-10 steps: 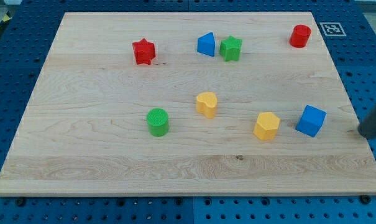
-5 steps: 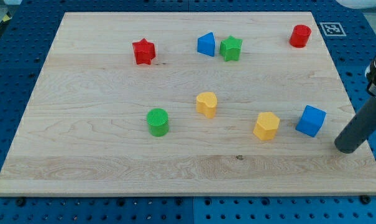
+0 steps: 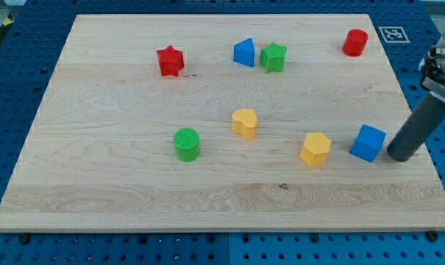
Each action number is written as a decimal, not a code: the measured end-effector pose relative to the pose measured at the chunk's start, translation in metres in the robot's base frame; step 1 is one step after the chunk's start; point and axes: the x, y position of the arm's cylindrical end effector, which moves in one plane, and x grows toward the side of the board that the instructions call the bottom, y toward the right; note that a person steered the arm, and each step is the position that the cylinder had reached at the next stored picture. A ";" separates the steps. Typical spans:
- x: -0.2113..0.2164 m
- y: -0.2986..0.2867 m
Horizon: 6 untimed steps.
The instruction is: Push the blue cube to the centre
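Note:
The blue cube sits on the wooden board at the view's right, below mid-height. My tip stands just to the right of it, close to or touching its right side. A yellow hexagonal block lies a short way to the cube's left.
A yellow heart-like block and a green cylinder lie near the middle. A red star, a blue triangular block, a green star and a red cylinder lie along the top.
My tip has moved leftward from the board's right edge to the blue cube's right side. No block has visibly moved.

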 end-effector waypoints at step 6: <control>0.001 -0.073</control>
